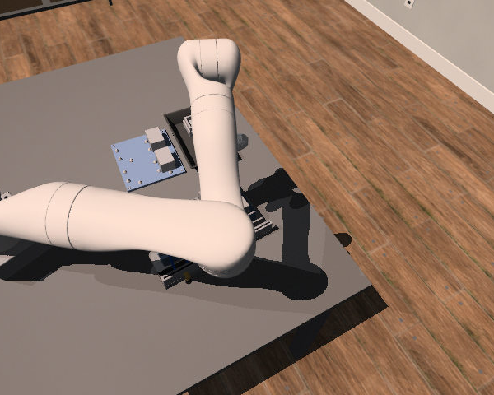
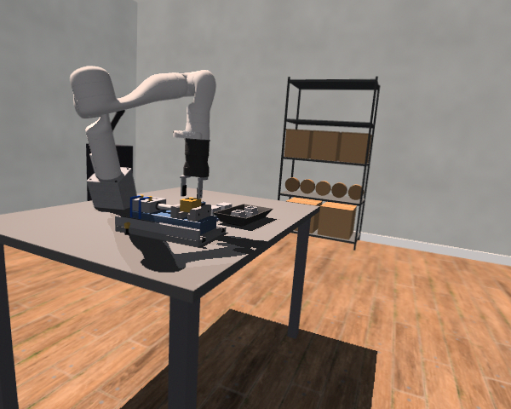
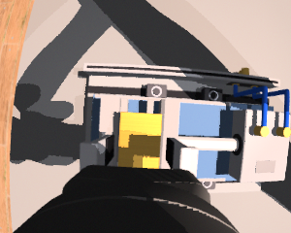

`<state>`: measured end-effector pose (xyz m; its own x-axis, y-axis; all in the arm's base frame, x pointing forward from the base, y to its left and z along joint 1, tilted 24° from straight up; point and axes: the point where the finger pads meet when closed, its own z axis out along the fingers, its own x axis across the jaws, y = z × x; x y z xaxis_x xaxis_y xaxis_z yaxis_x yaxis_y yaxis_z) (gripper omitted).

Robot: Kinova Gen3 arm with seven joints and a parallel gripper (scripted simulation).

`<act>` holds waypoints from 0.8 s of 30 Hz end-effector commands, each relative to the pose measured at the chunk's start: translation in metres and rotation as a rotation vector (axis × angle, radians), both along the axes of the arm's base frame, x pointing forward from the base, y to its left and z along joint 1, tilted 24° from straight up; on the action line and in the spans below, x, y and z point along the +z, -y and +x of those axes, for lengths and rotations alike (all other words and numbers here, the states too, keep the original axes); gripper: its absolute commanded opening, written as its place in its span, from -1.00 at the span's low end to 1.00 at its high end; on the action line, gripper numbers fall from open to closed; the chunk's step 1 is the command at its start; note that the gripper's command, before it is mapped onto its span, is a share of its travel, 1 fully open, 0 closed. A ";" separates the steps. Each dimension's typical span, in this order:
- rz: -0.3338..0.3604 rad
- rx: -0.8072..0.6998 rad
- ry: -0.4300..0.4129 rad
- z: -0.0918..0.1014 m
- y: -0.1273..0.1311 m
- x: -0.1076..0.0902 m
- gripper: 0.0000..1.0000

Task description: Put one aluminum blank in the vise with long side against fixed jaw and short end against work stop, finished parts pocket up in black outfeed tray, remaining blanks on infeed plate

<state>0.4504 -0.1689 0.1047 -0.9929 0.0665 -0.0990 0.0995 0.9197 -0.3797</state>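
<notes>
In the top view, left of centre, two gray blanks (image 1: 165, 160) rest on the infeed plate (image 1: 142, 180); the arm hides the brass block.

The exterior view, left of centre, shows the claw (image 2: 192, 193) wide apart, holding nothing, above the vise (image 2: 165, 220).

Low centre in the wrist view, the brass block (image 3: 140, 123) (image 2: 189, 204) sits between the vise jaws.
</notes>
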 end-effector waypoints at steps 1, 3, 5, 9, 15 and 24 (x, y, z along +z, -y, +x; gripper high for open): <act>-0.002 -0.003 0.007 0.001 0.002 -0.001 1.00; -0.002 -0.003 0.007 0.001 0.002 -0.001 1.00; -0.002 -0.003 0.007 0.001 0.002 -0.001 1.00; -0.002 -0.003 0.007 0.001 0.002 -0.001 1.00; -0.002 -0.003 0.007 0.001 0.002 0.000 1.00; -0.002 -0.003 0.007 0.001 0.005 0.001 1.00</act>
<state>0.4498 -0.1709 0.1048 -0.9925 0.0707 -0.0994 0.1035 0.9192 -0.3799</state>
